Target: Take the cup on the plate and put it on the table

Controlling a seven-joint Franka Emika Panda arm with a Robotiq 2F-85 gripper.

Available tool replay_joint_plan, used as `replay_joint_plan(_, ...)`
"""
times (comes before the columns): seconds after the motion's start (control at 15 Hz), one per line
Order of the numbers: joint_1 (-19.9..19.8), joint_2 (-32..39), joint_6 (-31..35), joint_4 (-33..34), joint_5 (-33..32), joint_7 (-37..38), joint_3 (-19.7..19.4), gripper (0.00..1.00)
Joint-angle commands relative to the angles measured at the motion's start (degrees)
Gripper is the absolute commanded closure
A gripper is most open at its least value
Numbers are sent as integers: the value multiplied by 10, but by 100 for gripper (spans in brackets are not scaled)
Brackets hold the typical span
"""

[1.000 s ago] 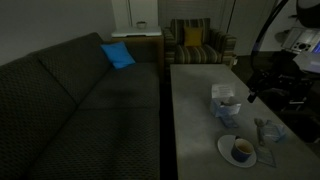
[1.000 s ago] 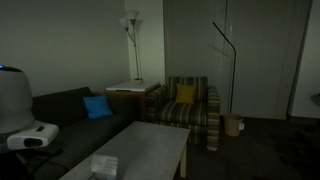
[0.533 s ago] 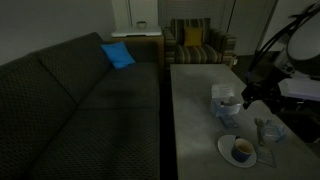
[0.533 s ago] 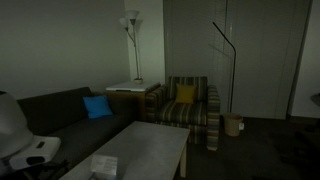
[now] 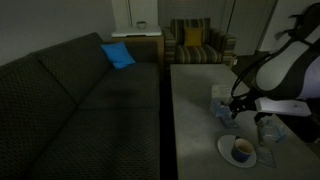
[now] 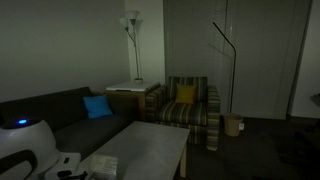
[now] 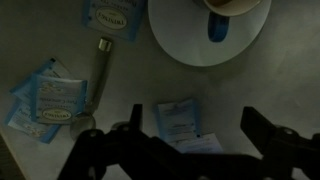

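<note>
Exterior views, left to right. Dark patterned sofa (image 5: 80,100) fills the left half, with a blue cushion (image 5: 117,55) at its far end. The long grey table (image 5: 190,120) runs up the right half toward a striped armchair (image 5: 195,45). On the table's lower right stands a pale boxy container (image 5: 225,103), with the dark gripper (image 5: 237,110) right at it. The white arm (image 5: 285,72) comes in from the right edge.

The cup (image 5: 242,149) is in the lower right, sitting on the plate (image 5: 223,150).
- Upright, mouth facing up.
- Round, so it has no long axis; a blue handle sticks out at its side.
- Pale yellowish-white rim with a tan inside, clearly smaller than the white plate under it.
- Pale blue sachets lie just to the upper right of the plate.

Wrist view, left to right.
- Pale blue sachets (image 7: 45,100) lie at the left and the upper left.
- A slim metal utensil (image 7: 99,70) lies near-vertical in the frame.
- One more sachet (image 7: 183,125) is at lower centre.
- The plate (image 7: 180,40) is at top centre.
- Only the cup's (image 7: 235,4) lower edge shows, at the top border.
- The cup's blue handle sticks out over the plate, just below the rim.

Gripper (image 7: 193,118): the dark fingers (image 7: 135,122) enter from the bottom edge. The jaws stand wide apart, holding nothing and touching nothing. The lower-centre sachet shows between them, and the plate and cup sit apart above them in frame.
</note>
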Motion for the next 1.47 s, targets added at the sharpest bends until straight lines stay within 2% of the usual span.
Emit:
replay_joint_plan(0.0,-1,68,-63,101,-24,6,1,0)
replay_joint_plan(0.27,-6,104,-146,158,-32,9,5,0)
replay_joint_plan(0.33,-3,88,-105,124,-29,8,4,0)
replay_joint_plan(0.53,-3,102,-126,147,-30,8,5,0)
replay_joint_plan(1.33,18,102,-131,132,-29,20,3,0)
replay_joint_plan(1.4,19,101,-134,132,-29,20,3,2)
